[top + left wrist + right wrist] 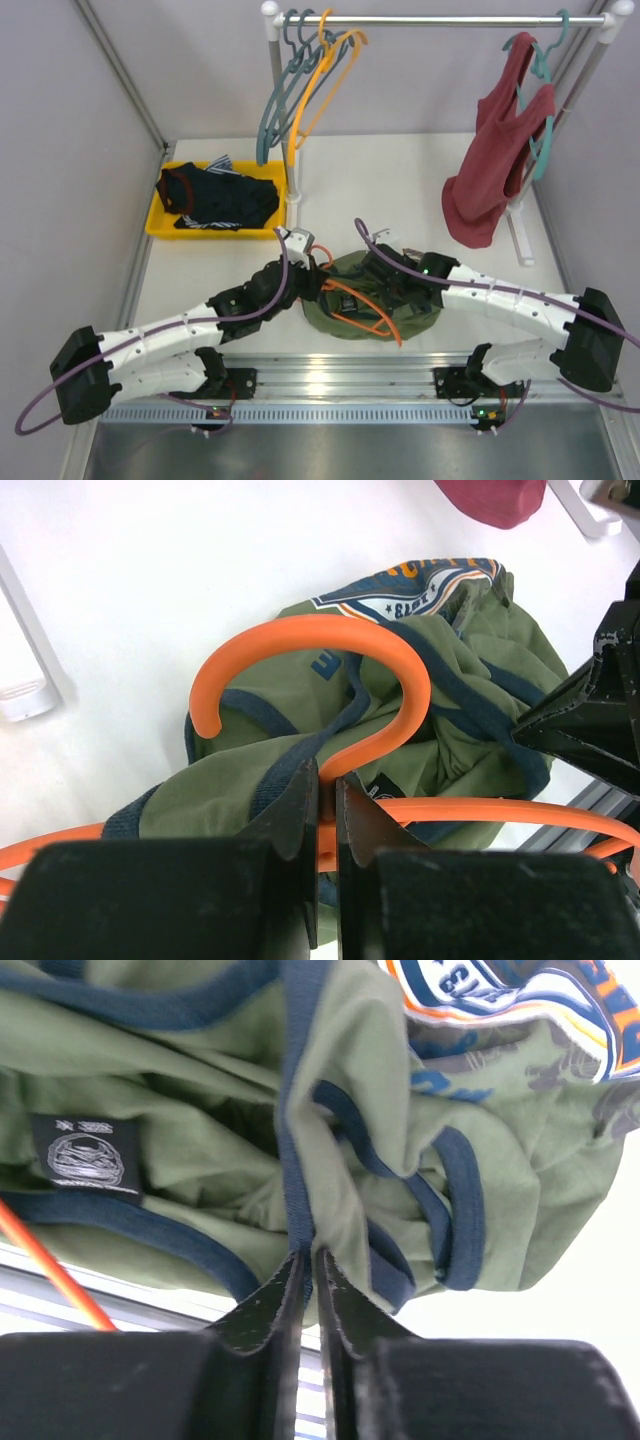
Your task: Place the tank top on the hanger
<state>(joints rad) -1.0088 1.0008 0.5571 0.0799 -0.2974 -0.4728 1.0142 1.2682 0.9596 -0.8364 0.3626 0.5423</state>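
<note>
Tank top (372,300): olive with navy trim, bunched in a heap on the table (400,170) near its front edge, between the two arms; print side partly up.
Hanger (386,326): reddish-orange, lying across and partly inside the heap; in the left wrist view its hook stands free above the cloth.
Left gripper (328,780): fingers pinched on the hanger's neck, just under the hook.
Right gripper (312,1260): fingers pinched together on a strip of navy trim. I cannot tell whether it is the neck or an armhole edge.
Step in hand: judged as working one strap over a hanger shoulder.
Doing it well: hold the neck steady and level. Draw the trim taut and away from the heap so one opening shows. Take a single layer only, then lead it over the hanger's end. The cloth is tangled round the bar, so a hard pull could drag the hanger from the left grip.
Counts, garments: three, namely the tank top, a red top (490,170) and a dark striped piece (220,195).
Counts, hangers: one reddish-orange, one yellow-orange (325,90), a teal cluster (272,115) at the rail's left whose number I cannot tell, and one teal (540,110) under the red top.
Counts, other: one rail (450,18), one yellow bin (160,228), two arms.
</note>
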